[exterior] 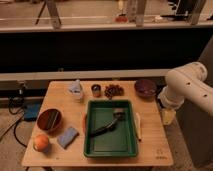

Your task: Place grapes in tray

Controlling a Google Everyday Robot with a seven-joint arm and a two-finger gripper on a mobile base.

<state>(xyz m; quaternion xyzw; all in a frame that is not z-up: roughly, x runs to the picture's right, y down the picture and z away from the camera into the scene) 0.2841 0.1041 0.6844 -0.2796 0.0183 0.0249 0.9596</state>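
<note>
Camera view: the grapes (113, 90) are sitting on the table (152, 149) at the tray's (107, 144) 12 o'clock, just beyond its far rim, with a small dark cup (95, 90) just beside them at their 9 o'clock. The claw (168, 116) is hanging at the tray's 3 o'clock, by the table's right edge, well apart from the bunch. Whether its jaws are apart or together, I cannot tell. The reach is looking like the step in hand: come down from above, keep off the cup, then carry toward 6 o'clock, clearing the rim and the dark tool (107, 125) lying inside.
</note>
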